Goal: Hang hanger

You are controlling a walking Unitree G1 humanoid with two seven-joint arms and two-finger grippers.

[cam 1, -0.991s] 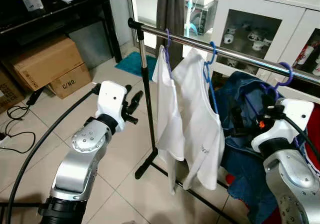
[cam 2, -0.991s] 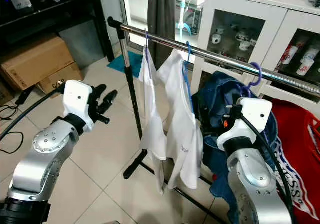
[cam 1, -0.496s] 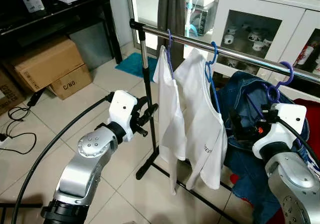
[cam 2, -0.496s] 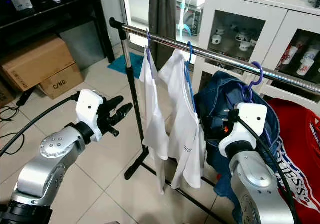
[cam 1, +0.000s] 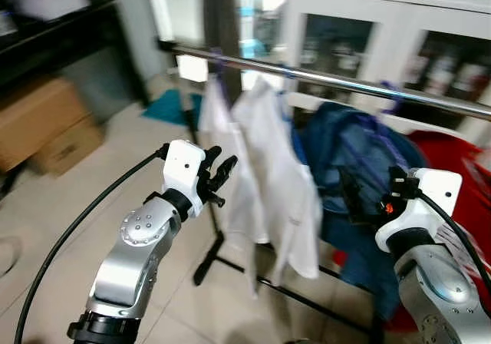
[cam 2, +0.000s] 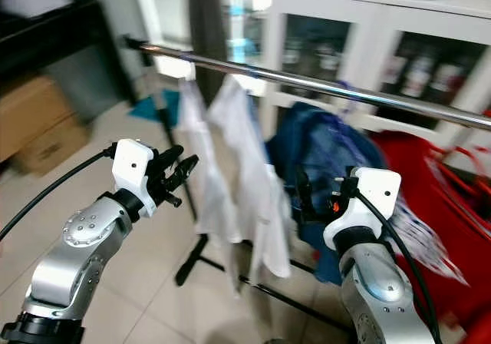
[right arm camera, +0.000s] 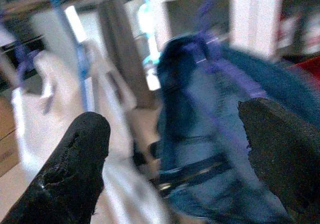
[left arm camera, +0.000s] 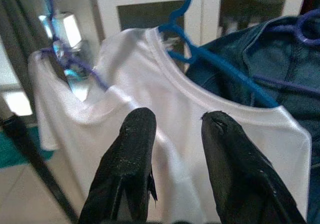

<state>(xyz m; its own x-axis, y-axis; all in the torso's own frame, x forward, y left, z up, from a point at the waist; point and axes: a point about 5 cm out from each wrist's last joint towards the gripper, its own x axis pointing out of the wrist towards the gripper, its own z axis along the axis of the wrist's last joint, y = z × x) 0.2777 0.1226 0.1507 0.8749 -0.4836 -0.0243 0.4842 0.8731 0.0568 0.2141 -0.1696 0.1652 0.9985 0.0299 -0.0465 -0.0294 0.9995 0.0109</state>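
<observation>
A steel clothes rail (cam 1: 345, 83) carries two white shirts, one (left arm camera: 90, 109) on a purple hanger (left arm camera: 75, 66) and one (cam 1: 280, 167) on a blue hanger (left arm camera: 215, 59). Beside them a blue denim garment (cam 1: 357, 152) hangs on another purple hanger (right arm camera: 220, 84). My left gripper (cam 1: 219, 171) is raised by the rack's upright, just short of the white shirts; its fingers (left arm camera: 132, 154) stand a little apart and hold nothing. My right gripper (cam 1: 353, 198) is up in front of the denim, with its fingers (right arm camera: 75, 169) wide apart and empty. The head views are blurred.
The rack's black foot (cam 1: 207, 263) rests on the tiled floor. Cardboard boxes (cam 1: 38, 121) sit under a dark shelf at the left. A white cabinet with glass doors (cam 1: 360, 21) stands behind the rail. Red fabric (cam 1: 453, 152) lies at the right. A black cable (cam 1: 77, 236) trails from my left arm.
My left gripper moved in toward the rack's upright and the white shirts. The head camera has since swung, so the whole picture has shifted and blurred. Both grippers stay empty.
</observation>
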